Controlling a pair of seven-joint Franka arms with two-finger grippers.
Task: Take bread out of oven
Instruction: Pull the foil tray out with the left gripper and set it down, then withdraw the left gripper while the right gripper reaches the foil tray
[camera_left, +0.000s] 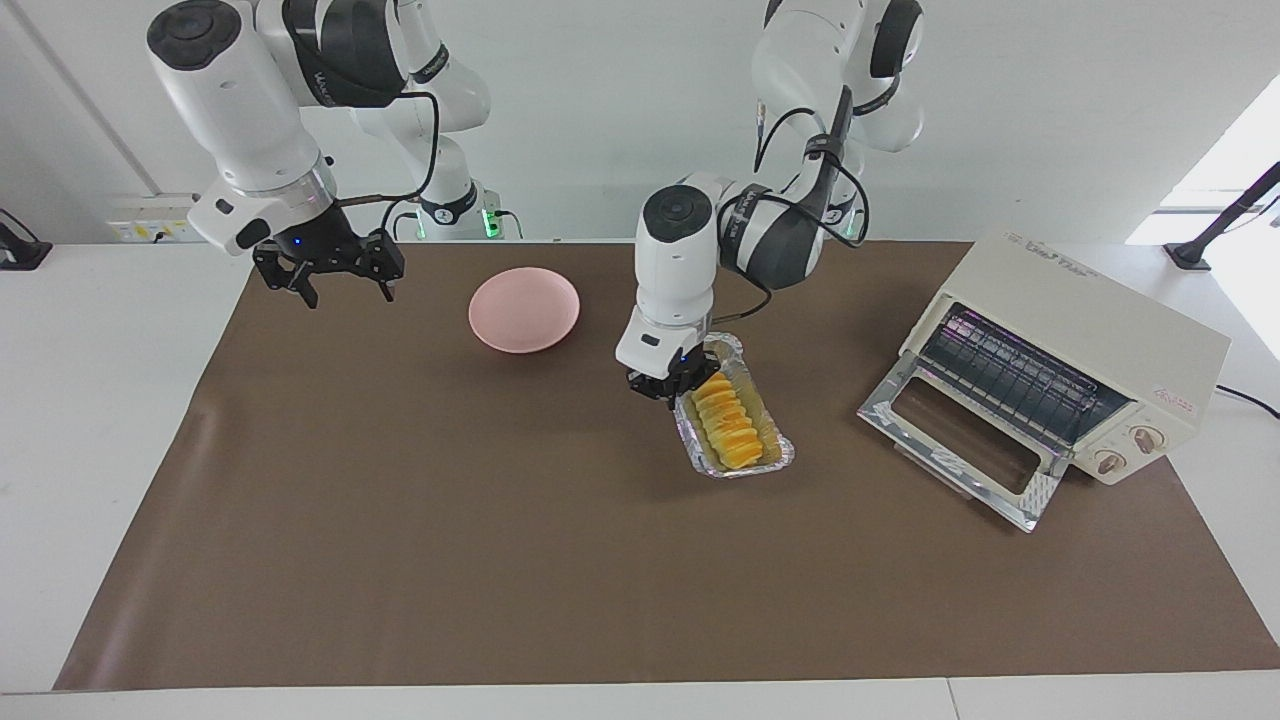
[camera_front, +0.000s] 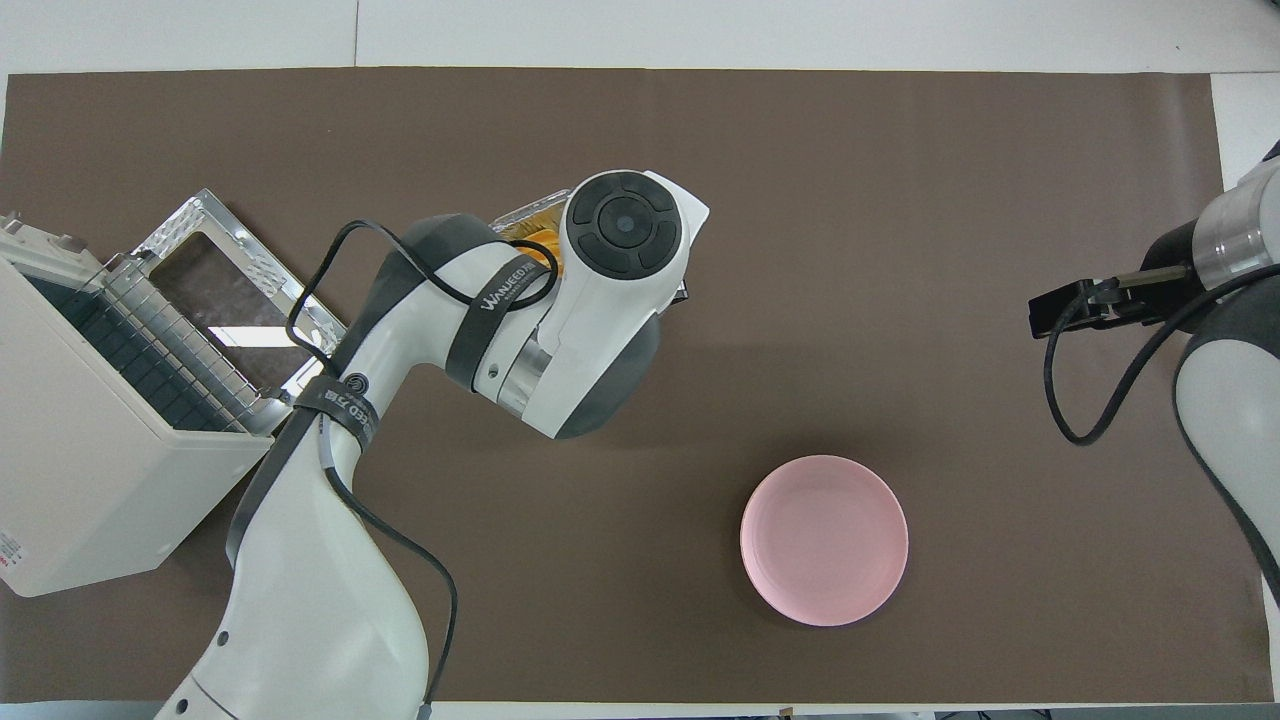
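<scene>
The bread (camera_left: 725, 420), a golden ridged loaf, lies in a crinkled foil tray (camera_left: 778, 455) held above the brown mat by my left gripper, outside the oven (camera_left: 1090, 330). The oven stands at the left arm's end of the table with its glass door (camera_left: 960, 440) dropped open and its wire rack bare. My left gripper (camera_left: 672, 385) is low at the tray's end nearer to the robots, at its rim. In the overhead view the left arm covers that gripper and most of the tray (camera_front: 525, 215). My right gripper (camera_left: 335, 280) is open and empty, raised over the mat's right-arm end, waiting.
A round pink plate (camera_left: 524, 309) sits on the mat between the tray and the right arm's end, nearer to the robots than the tray; it also shows in the overhead view (camera_front: 824, 540). The oven (camera_front: 100, 470) and its open door (camera_front: 230, 300) fill the left arm's end.
</scene>
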